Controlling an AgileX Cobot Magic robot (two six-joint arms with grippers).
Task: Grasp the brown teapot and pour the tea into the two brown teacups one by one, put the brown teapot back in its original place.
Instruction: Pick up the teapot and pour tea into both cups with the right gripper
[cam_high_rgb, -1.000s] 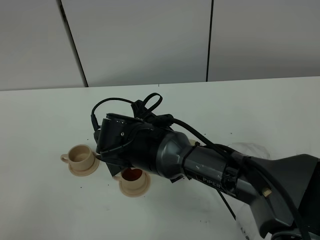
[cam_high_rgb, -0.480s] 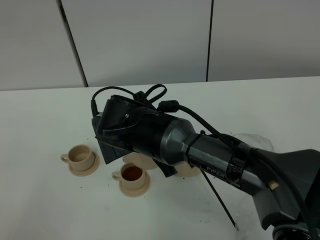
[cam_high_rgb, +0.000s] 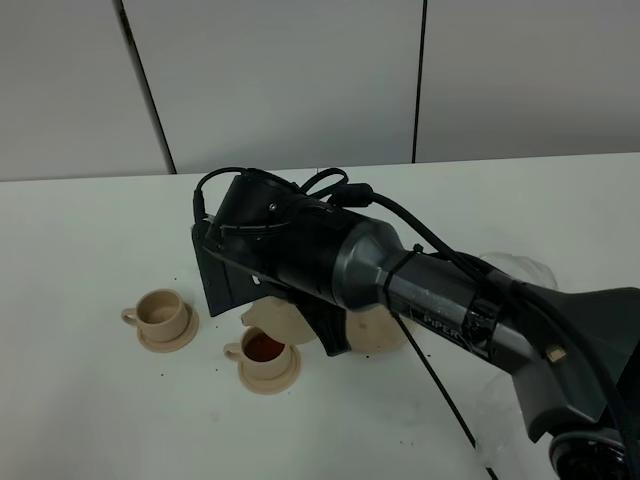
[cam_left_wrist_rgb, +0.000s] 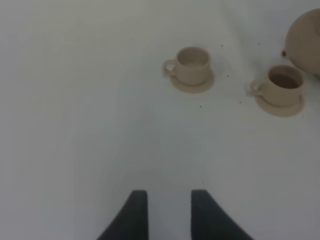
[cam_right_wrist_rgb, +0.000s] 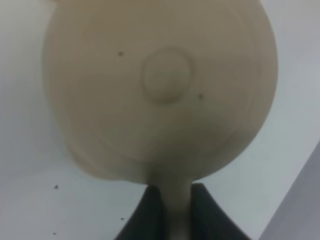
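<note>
Your right end effector (cam_right_wrist_rgb: 170, 212) is closed on the handle (cam_right_wrist_rgb: 172, 192) of the teapot (cam_right_wrist_rgb: 160, 90), so the pot can tip to pour. It hangs just beside the cup with tea (cam_high_rgb: 266, 349). The empty cup (cam_high_rgb: 161, 312) probably comes next. Your left end effector (cam_left_wrist_rgb: 169, 212) stands open, holding nothing.

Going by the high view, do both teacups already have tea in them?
No, only the teacup on the right holds dark reddish tea; the teacup on the left shows a bare pale inside.
</note>
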